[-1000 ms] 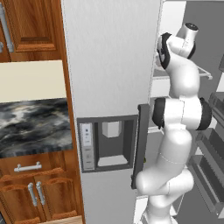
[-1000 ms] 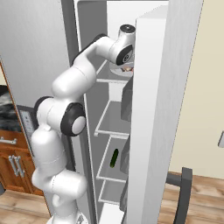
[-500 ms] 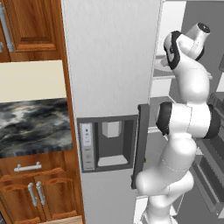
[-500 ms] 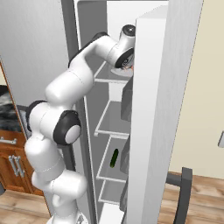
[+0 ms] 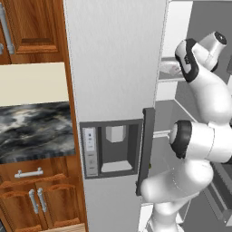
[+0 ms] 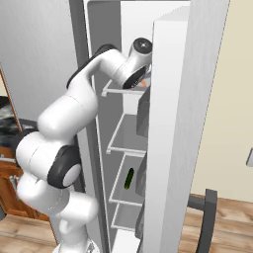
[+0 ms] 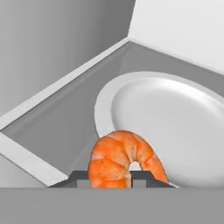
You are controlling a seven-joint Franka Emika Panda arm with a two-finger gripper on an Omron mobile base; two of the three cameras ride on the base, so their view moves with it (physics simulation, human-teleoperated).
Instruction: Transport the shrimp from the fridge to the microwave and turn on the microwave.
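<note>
The gripper [image 7: 112,178] has its fingers clamped on the orange shrimp [image 7: 124,159] (curled, tail down), held just over the near rim of a white plate [image 7: 175,118] on an upper shelf [image 7: 65,118] inside the open fridge [image 5: 118,68].

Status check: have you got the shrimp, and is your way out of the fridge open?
Gripper shut on shrimp, above white plate on upper fridge shelf. Nothing seen blocking withdrawal; fridge door open. Microwave leg not yet begun.
</note>
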